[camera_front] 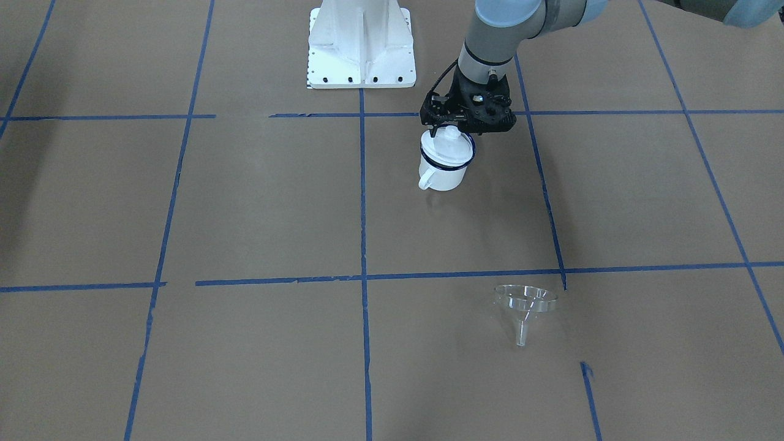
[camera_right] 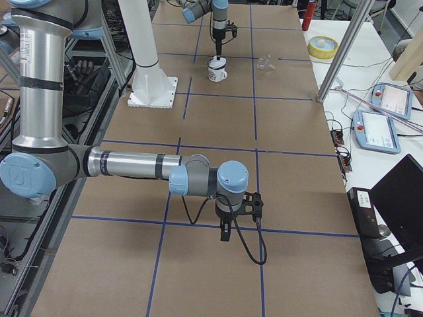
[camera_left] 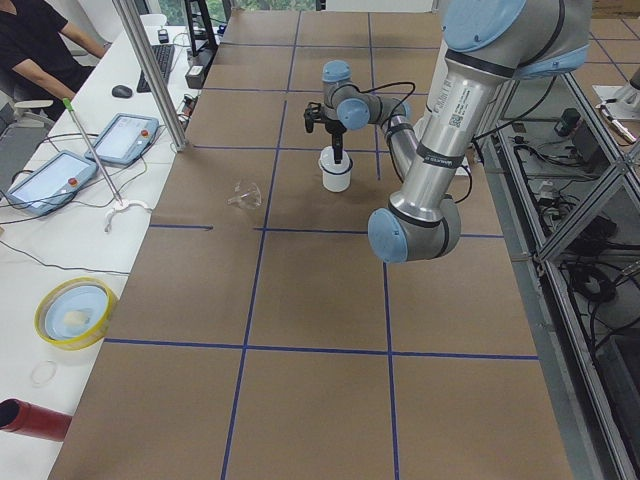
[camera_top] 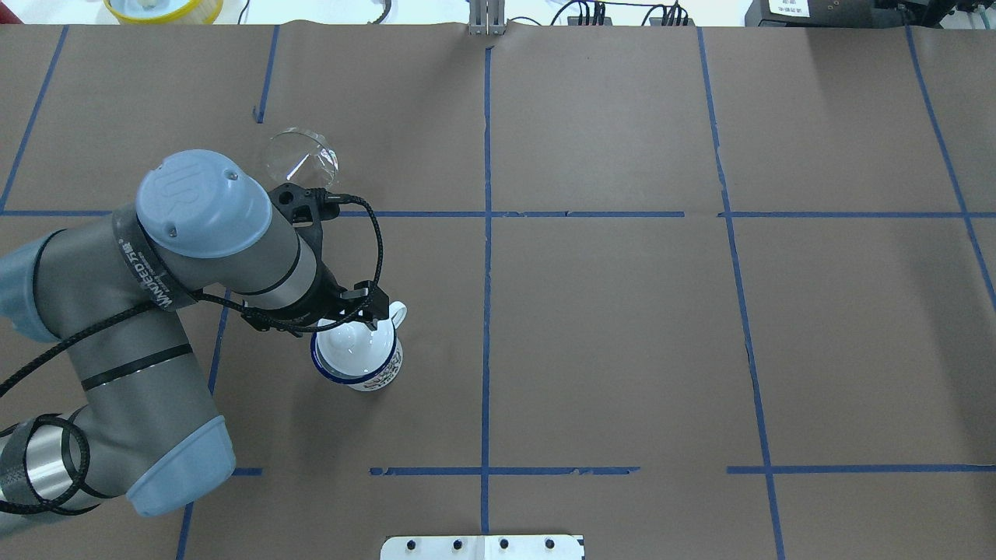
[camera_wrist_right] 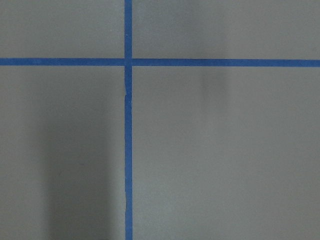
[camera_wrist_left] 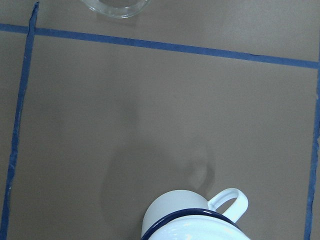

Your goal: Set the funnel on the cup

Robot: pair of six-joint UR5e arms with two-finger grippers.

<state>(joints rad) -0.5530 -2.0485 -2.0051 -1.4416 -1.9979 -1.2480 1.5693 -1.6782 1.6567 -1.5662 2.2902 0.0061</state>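
the left gripper (camera_front: 452, 130) hangs right over the cup (camera_front: 442, 166), likely to clear the white lid (camera_front: 452, 142) that seems to cap it, while the funnel (camera_front: 525, 300) lies well apart at the cup's 11 o'clock seen from overhead; its jaws stand wide open, but i can't tell how wide those of the right gripper (camera_right: 225, 232) stand.

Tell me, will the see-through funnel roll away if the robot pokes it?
Probably a little. The funnel lies tipped on its round rim and stem, so it would likely roll in a curve. It looks thin and clear, so likely light and easy to skid.
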